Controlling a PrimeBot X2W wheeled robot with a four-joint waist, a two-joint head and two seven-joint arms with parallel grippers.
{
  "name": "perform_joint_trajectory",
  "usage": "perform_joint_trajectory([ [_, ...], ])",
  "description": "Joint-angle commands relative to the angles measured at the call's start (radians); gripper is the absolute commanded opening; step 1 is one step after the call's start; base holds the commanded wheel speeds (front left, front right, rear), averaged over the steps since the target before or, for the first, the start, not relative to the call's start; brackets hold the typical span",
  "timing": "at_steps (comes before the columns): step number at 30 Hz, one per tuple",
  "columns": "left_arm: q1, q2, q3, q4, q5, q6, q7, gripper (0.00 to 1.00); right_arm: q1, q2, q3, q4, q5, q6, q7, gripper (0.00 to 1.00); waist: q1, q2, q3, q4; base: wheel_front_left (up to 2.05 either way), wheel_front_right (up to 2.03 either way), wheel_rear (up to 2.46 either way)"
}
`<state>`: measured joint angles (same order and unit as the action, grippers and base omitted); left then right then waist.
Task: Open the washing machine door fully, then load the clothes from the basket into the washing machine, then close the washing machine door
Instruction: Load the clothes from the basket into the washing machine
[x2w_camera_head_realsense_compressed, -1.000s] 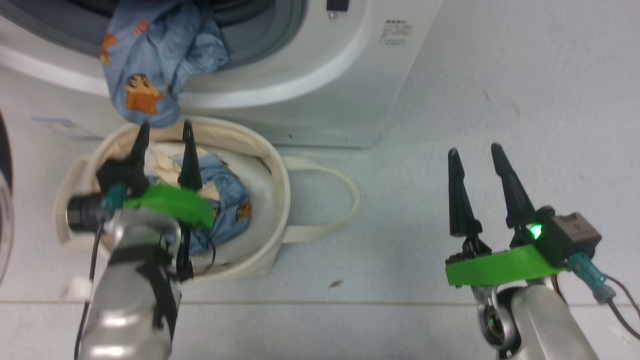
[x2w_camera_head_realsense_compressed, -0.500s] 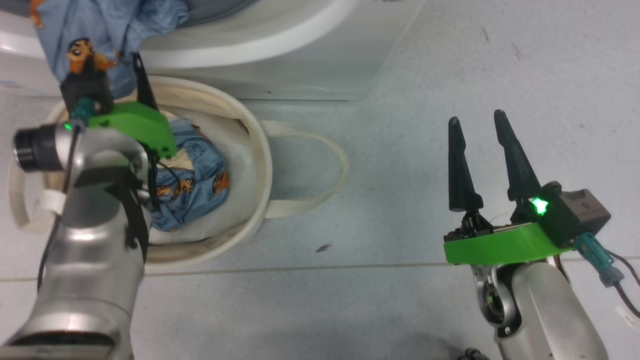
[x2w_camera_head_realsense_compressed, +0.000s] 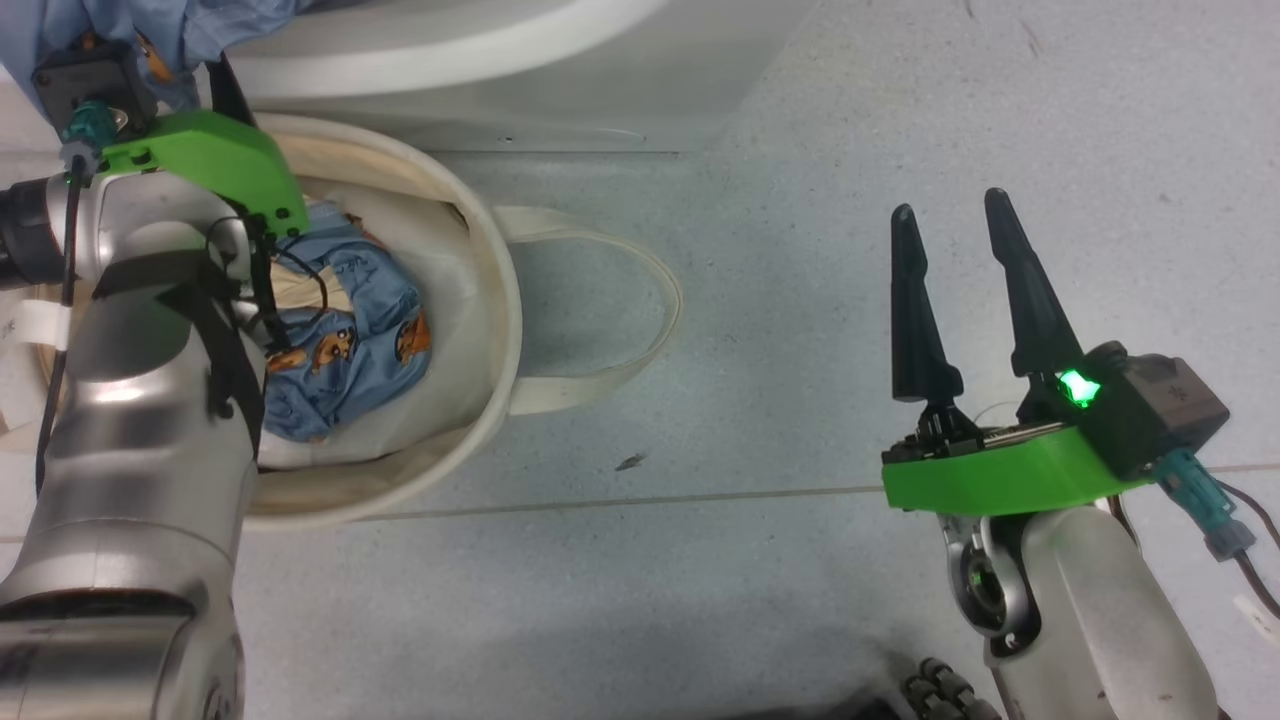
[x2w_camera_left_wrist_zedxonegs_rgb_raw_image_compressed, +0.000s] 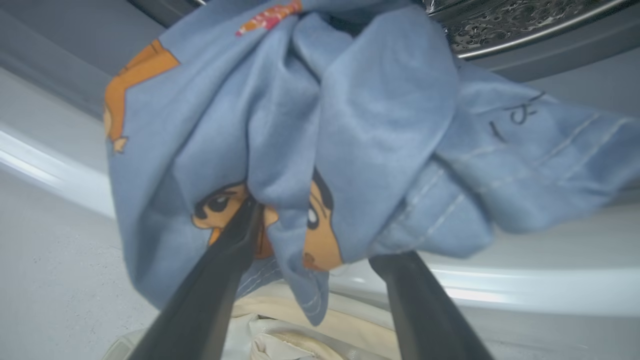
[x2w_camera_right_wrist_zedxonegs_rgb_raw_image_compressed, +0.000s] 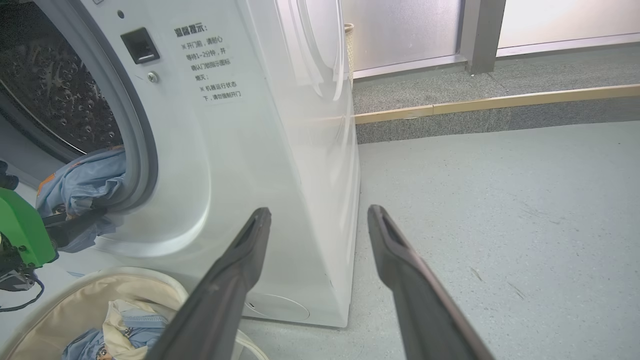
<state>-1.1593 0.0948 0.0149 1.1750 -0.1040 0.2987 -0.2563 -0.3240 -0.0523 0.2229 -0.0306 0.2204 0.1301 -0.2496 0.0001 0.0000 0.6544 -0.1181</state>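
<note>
Standing wide apart over the bare grey floor (x2w_camera_head_realsense_compressed: 800, 250), the two dark fingers of the right gripper (x2w_camera_head_realsense_compressed: 949, 205) hold nothing. In its wrist view they point toward the lower front corner of the washing machine (x2w_camera_right_wrist_zedxonegs_rgb_raw_image_compressed: 240, 150).

To its left, the round cream basket (x2w_camera_head_realsense_compressed: 492, 300) sits on the floor just in front of the machine. One loop handle (x2w_camera_head_realsense_compressed: 655, 300) lies flat on the floor on the side of the right gripper. Inside, on white padding (x2w_camera_head_realsense_compressed: 455, 270), lies a crumpled light-blue garment (x2w_camera_head_realsense_compressed: 345, 355) printed with orange-brown cartoon figures. The left arm (x2w_camera_head_realsense_compressed: 140, 400) reaches across the basket's left side, its green mount (x2w_camera_head_realsense_compressed: 200, 160) above the far rim.

Beyond that rim, the left gripper (x2w_camera_left_wrist_zedxonegs_rgb_raw_image_compressed: 324, 230) is spread wide at the machine's open mouth. A second printed garment (x2w_camera_left_wrist_zedxonegs_rgb_raw_image_compressed: 350, 125) droops out there over the grey gasket (x2w_camera_right_wrist_zedxonegs_rgb_raw_image_compressed: 142, 135) and the white front lip. A fold of it hangs between the two fingers, and the tip of the finger on the right of that wrist view is tucked behind the cloth. The jaws are not pressed together on it.

Behind the cloth shines the perforated steel drum (x2w_camera_right_wrist_zedxonegs_rgb_raw_image_compressed: 50, 85). Right of the opening, the machine's front carries a dark latch slot (x2w_camera_right_wrist_zedxonegs_rgb_raw_image_compressed: 140, 45) and a printed notice (x2w_camera_right_wrist_zedxonegs_rgb_raw_image_compressed: 212, 65). Farther off, past the machine's side, a yellow-edged step (x2w_camera_right_wrist_zedxonegs_rgb_raw_image_compressed: 500, 100) runs below frosted panels (x2w_camera_right_wrist_zedxonegs_rgb_raw_image_compressed: 400, 30).
</note>
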Motion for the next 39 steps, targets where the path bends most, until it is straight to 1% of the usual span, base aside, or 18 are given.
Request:
perform_joint_trajectory([
  [1, -0.01, 0.045, 0.017, -0.027, -0.004, 0.002, -0.006, 1.0, 0.011, 0.002, 0.026, -0.033, -0.005, 0.001, -0.012, 1.0, -0.0001, 0.0, 0.003, -0.001, 0.0, 0.0, 0.0],
  [4, -0.017, 0.041, 0.02, -0.046, -0.012, -0.015, -0.006, 1.0, 0.012, 0.002, 0.028, -0.035, -0.005, 0.001, -0.012, 1.0, -0.0001, 0.0, 0.009, 0.001, 0.0, 0.0, 0.0],
  [5, -0.015, 0.038, 0.019, -0.057, -0.014, -0.024, -0.006, 0.84, 0.012, 0.002, 0.027, -0.035, -0.006, 0.001, -0.012, 1.0, -0.0001, 0.0, 0.01, 0.002, 0.0, 0.0, 0.0],
  [6, -0.012, 0.034, 0.018, -0.061, -0.016, -0.036, -0.006, 0.0, 0.012, 0.002, 0.027, -0.035, -0.006, 0.001, -0.012, 1.0, -0.0001, 0.0, 0.01, 0.004, 0.0, 0.0, 0.0],
  [10, 0.007, 0.023, 0.011, -0.108, -0.015, -0.061, -0.006, 0.0, 0.011, 0.002, 0.024, -0.032, -0.009, 0.001, -0.012, 1.0, -0.0001, 0.0, 0.005, 0.018, 0.0, 0.0, 0.0],
  [15, 0.067, 0.005, 0.016, -0.227, -0.016, -0.082, -0.006, 0.0, 0.013, 0.002, 0.028, -0.022, -0.014, 0.001, -0.012, 1.0, -0.0001, 0.0, -0.02, 0.04, 0.0, 0.0, 0.0],
  [19, 0.138, -0.009, 0.032, -0.346, -0.022, -0.106, -0.006, 0.0, 0.021, 0.002, 0.032, -0.012, -0.01, 0.001, -0.012, 1.0, -0.0001, 0.0, -0.049, 0.052, 0.0, 0.0, 0.0],
  [24, 0.164, -0.021, 0.048, -0.43, -0.024, -0.131, -0.006, 0.0, 0.029, 0.002, 0.043, 0.0, -0.01, 0.001, -0.012, 1.0, -0.0001, 0.0, -0.067, 0.053, 0.0, 0.0, 0.0],
  [28, 0.109, -0.023, 0.056, -0.445, -0.018, -0.15, -0.006, 0.0, 0.02, 0.002, 0.056, -0.007, -0.006, 0.001, -0.012, 1.0, -0.0001, 0.0, -0.047, 0.034, 0.0, 0.0, 0.0],
  [31, 0.037, -0.012, 0.073, -0.44, -0.02, -0.161, -0.006, 0.0, 0.016, 0.002, 0.062, -0.01, -0.004, 0.001, -0.012, 1.0, -0.0001, 0.0, -0.018, 0.014, 0.0, 0.0, 0.0],
  [34, -0.044, 0.012, 0.094, -0.437, -0.018, -0.163, -0.006, 0.0, 0.012, 0.002, 0.059, -0.016, 0.004, 0.001, -0.012, 1.0, -0.0001, 0.0, 0.016, -0.01, 0.0, 0.0, 0.0],
  [39, -0.19, 0.075, 0.12, -0.415, 0.001, -0.155, -0.006, 0.0, -0.004, 0.002, 0.059, -0.032, 0.021, 0.001, -0.012, 1.0, -0.0001, 0.0, 0.078, -0.053, 0.0, 0.0, 0.0],
])
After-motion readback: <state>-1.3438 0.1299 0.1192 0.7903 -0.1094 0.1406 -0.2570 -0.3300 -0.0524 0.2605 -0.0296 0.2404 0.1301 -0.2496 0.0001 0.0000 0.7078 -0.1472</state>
